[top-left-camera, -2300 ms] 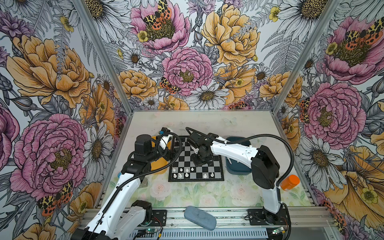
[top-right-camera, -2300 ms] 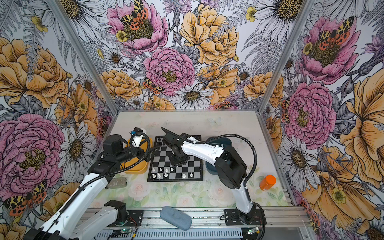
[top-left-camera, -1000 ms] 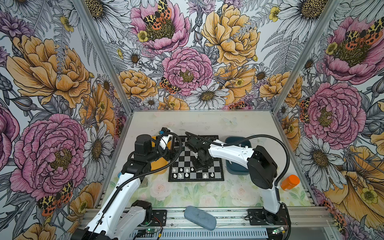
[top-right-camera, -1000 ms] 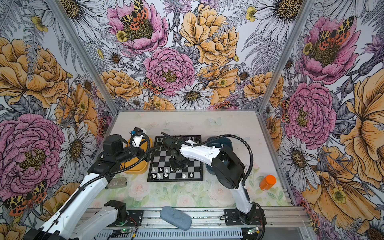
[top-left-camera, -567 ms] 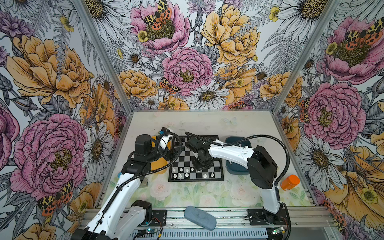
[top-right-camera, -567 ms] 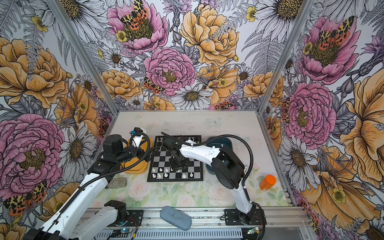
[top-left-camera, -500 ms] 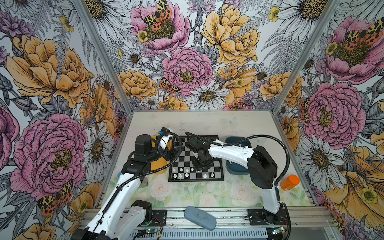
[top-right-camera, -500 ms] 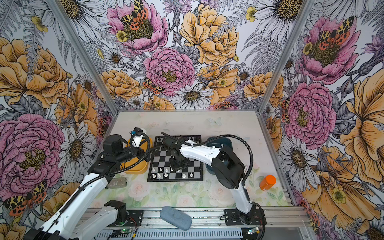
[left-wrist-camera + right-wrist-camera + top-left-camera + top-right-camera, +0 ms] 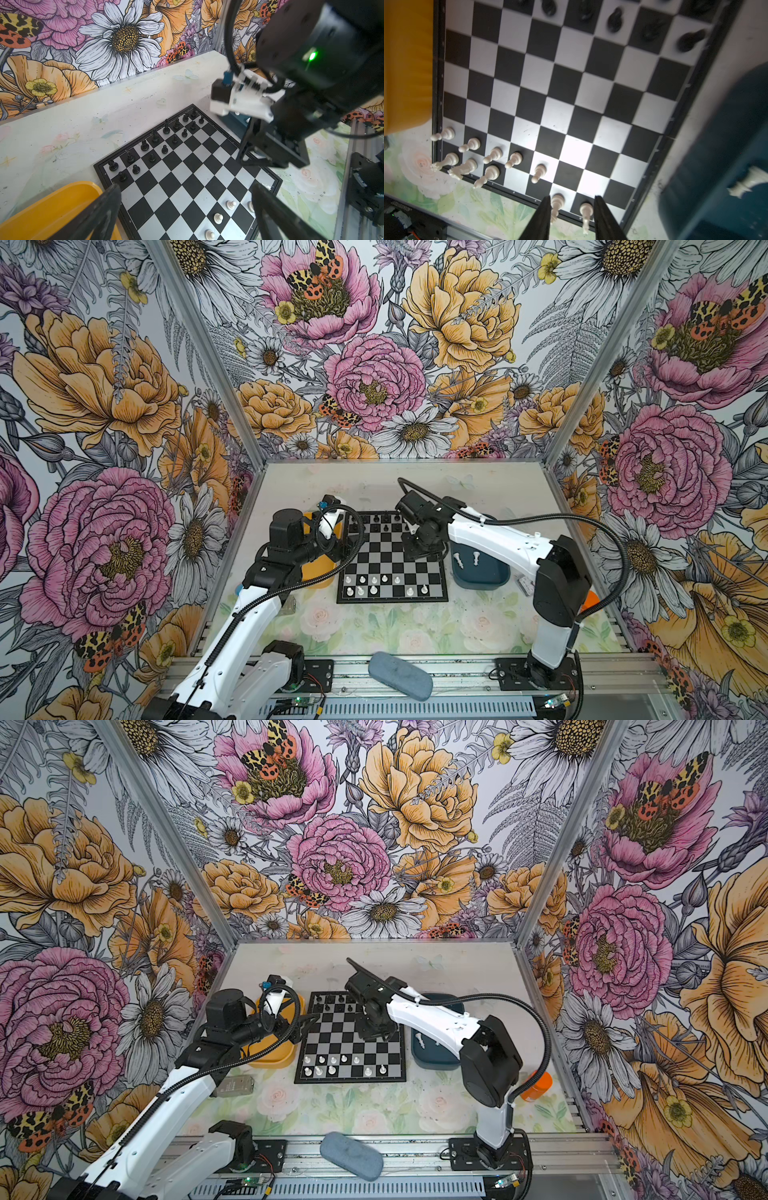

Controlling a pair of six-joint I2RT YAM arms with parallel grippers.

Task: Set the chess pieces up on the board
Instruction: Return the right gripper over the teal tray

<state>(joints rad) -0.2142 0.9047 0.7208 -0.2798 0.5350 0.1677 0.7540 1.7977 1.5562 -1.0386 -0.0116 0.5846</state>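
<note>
The board (image 9: pixel 390 549) lies mid-table, also seen in a top view as the board (image 9: pixel 351 1036). Several white chess pieces (image 9: pixel 374 585) stand in its two near rows, in the right wrist view as chess pieces (image 9: pixel 513 160). My right gripper (image 9: pixel 417 553) hangs above the board's right side. It is open (image 9: pixel 572 197) and holds nothing; two white pieces on the near row show far below its fingers (image 9: pixel 544 216). Two more white pieces (image 9: pixel 467 559) lie in the blue tray (image 9: pixel 482 578). My left gripper (image 9: pixel 185 187) stands wide open and empty over the board's left edge, in a top view (image 9: pixel 338 545).
Several black chessmen (image 9: pixel 384 526) fill the board's far rows. A yellow tray (image 9: pixel 266 1056) sits left of the board under my left arm. A grey-blue pouch (image 9: pixel 399 670) lies on the front rail, and an orange object (image 9: pixel 538 1085) is at the right.
My right gripper has gone from shut to open and drawn up and back from the white rows toward the board's right side. The left arm has not moved.
</note>
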